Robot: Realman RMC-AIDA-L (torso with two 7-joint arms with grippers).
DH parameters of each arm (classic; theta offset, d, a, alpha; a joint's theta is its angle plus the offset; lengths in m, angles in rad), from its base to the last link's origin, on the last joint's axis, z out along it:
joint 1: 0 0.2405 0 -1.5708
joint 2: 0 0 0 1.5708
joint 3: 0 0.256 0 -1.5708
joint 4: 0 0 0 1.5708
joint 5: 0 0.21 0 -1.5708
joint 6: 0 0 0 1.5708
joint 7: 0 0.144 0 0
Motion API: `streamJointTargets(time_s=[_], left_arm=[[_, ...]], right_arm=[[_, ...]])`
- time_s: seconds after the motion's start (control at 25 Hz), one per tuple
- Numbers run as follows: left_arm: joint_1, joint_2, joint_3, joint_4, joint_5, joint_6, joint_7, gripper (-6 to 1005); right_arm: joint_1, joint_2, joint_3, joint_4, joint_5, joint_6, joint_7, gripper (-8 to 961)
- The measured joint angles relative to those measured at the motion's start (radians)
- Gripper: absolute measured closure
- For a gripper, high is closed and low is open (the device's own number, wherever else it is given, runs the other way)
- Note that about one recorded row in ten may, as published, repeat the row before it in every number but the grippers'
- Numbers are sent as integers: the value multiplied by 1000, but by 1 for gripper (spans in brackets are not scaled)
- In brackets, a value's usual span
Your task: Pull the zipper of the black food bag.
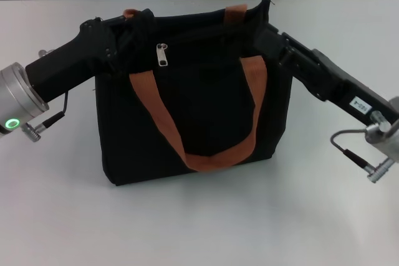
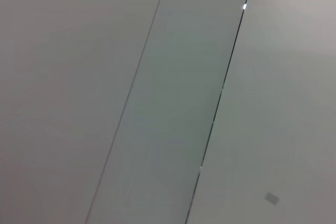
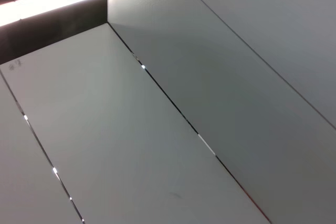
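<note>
Both jaws at black food bag [image 1: 193, 116] top corners, state hidden; zipper [image 1: 161, 55] nearer left jaws [image 1: 134, 29], track running toward right jaws [image 1: 265, 26].

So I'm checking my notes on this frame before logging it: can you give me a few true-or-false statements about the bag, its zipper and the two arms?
1. The boxy black fabric food bag stands upright on the white table. True.
2. The small silver metal zipper pull hangs near the bag's right end. False: it hangs near the bag's left end, close to the left gripper.
3. The bag's webbing strap handles are blue. False: they are orange-brown.
4. The right gripper is at the bag's top right corner. True.
5. Both wrist views show the zipper up close. False: they show plain grey panels, and the right one also a bright light.
</note>
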Motion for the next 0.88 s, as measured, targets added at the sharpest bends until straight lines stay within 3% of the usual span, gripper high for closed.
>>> streamJointTargets(time_s=[0.28,0.84,0.88], left_arm=[[0,-5,43,21,-21,41,1,981],[-3,-4,48,20,-103,5,-60,980],[-5,-4,49,21,-103,3,-63,980]], right_arm=[[53,0,-8,3,-8,48,91,416],[57,3,-7,-1,-6,53,19,419],[57,3,-7,-1,-6,53,19,455]])
